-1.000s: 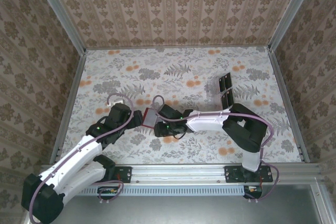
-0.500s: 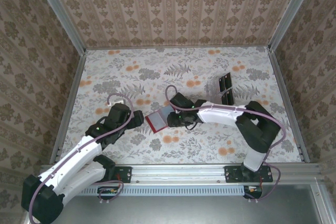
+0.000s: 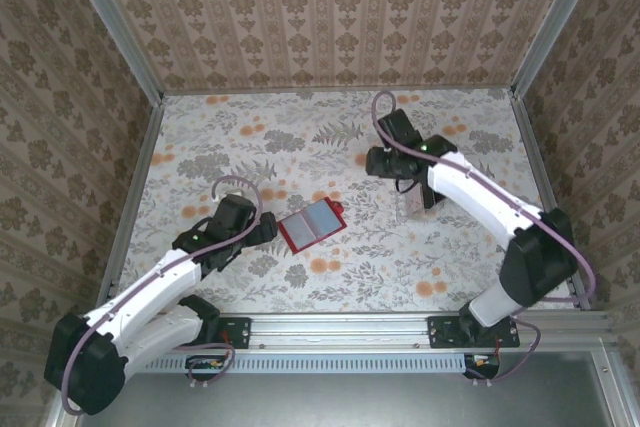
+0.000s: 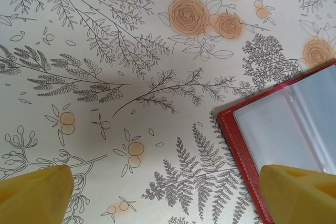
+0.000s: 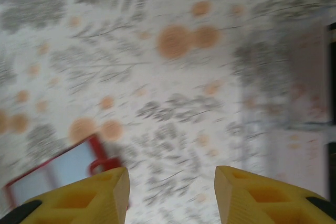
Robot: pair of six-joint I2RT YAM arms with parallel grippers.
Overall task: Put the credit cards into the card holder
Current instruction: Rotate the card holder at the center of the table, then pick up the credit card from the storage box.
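The card holder [image 3: 312,224] lies spread open on the floral table, a red case with pale clear pockets inside. My left gripper [image 3: 262,230] sits just left of it, open wide. In the left wrist view the holder [image 4: 283,124] fills the right side, and one yellow fingertip [image 4: 299,192] overlaps its near edge. My right gripper [image 3: 378,161] hovers at the back right, open and empty [image 5: 170,192]. Its wrist view shows the holder [image 5: 58,174] blurred at lower left. Pale blurred panels [image 5: 310,103] stand at the right; I cannot tell whether they are credit cards.
A clear rack with black panels [image 3: 427,194] stands right of centre, partly under the right forearm. Metal rails and patterned walls bound the table on all sides. Open floral table [image 3: 250,137] stretches behind the card holder.
The right arm has left the card holder and swung up and back to the far right near the rack. The holder now lies open on the table. The left arm barely moved.
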